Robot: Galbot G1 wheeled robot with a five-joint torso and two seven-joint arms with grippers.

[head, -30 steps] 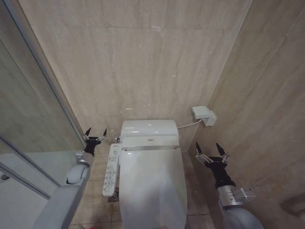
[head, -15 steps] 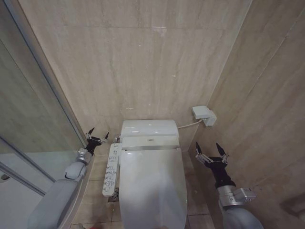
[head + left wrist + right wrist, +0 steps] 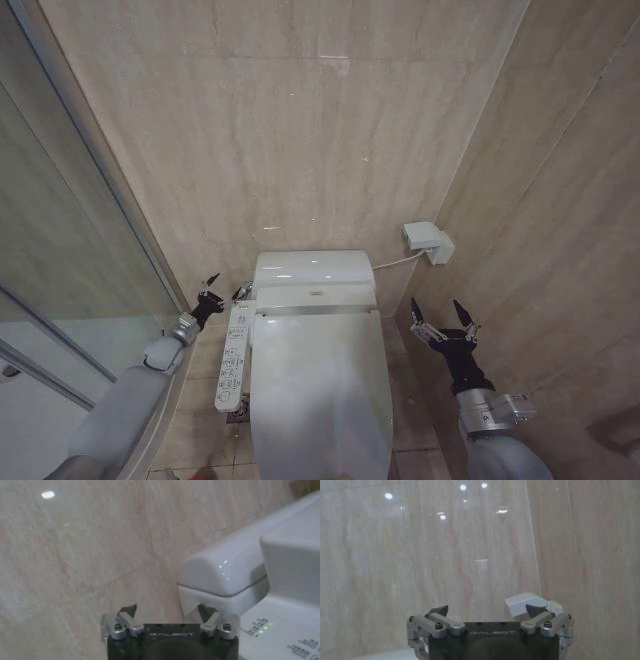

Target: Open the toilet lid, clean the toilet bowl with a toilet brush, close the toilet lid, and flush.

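Last step, lid down | my L gripper spread wide, empty, by button panel | R gripper wide, empty, idle right | next: close L fingers at flush lever, I reckon

Your views are softly lit from overhead, lamp glints on the glossy wall tiles, mild wrist-view blur.

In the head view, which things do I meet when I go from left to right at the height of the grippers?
left gripper → button panel → toilet lid → right gripper
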